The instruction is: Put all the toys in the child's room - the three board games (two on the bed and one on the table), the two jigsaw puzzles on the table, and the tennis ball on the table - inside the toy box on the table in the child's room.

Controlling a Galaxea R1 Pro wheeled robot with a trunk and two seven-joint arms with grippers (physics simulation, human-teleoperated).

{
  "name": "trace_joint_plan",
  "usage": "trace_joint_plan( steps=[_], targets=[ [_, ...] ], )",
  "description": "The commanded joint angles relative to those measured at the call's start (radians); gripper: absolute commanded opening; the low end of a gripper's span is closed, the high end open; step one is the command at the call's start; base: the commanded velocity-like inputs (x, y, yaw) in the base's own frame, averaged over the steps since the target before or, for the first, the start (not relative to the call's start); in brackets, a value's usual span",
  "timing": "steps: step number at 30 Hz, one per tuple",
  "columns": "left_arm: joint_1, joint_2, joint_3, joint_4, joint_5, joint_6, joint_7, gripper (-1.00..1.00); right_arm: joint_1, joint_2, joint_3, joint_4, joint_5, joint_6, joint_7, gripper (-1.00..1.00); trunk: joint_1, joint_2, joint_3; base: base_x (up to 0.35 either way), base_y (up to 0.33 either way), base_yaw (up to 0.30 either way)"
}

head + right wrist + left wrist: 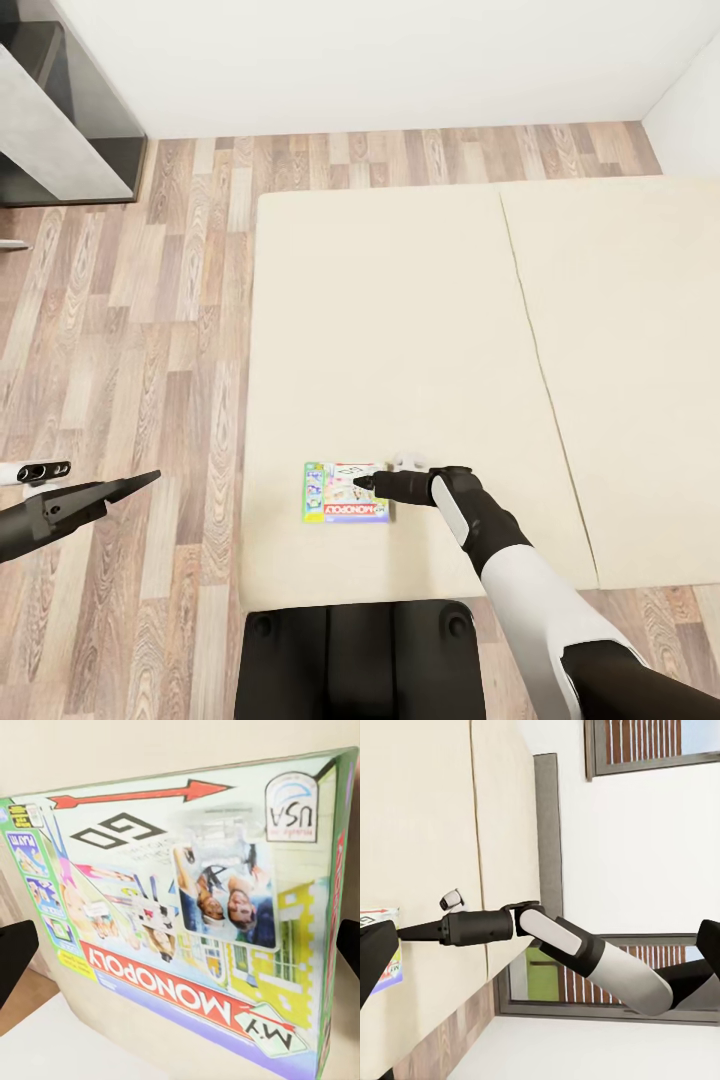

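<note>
The board game [346, 492] lies flat near the bed's [400, 330] front edge with the right gripper [362, 484] apparently spread over it, so a shallow pinch risks sliding it off.

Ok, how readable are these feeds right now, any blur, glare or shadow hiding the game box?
Head view: even flat light, no glare; board game small but sharp on the bed. Right wrist view: lid close, print slightly soft yet legible. Left wrist view: right gripper crisp.
</note>
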Motion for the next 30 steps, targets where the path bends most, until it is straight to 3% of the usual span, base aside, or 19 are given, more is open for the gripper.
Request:
trace_joint_plan(
  steps=[1, 30],
  targets=[
    [0.0, 0.001, 0.0, 0.0, -0.001, 0.011, -0.004, 1.0, 0.0, 0.0, 0.001, -0.001, -0.006, 0.006, -0.002, 1.0, 0.001, -0.002, -0.001, 0.0, 0.003, 0.0],
    [0.0, 0.001, 0.0, 0.0, -0.001, 0.011, -0.004, 1.0, 0.0, 0.0, 0.001, -0.001, -0.004, 0.005, -0.001, 1.0, 0.001, -0.002, -0.001, 0.0, 0.0, 0.036]
  ],
)
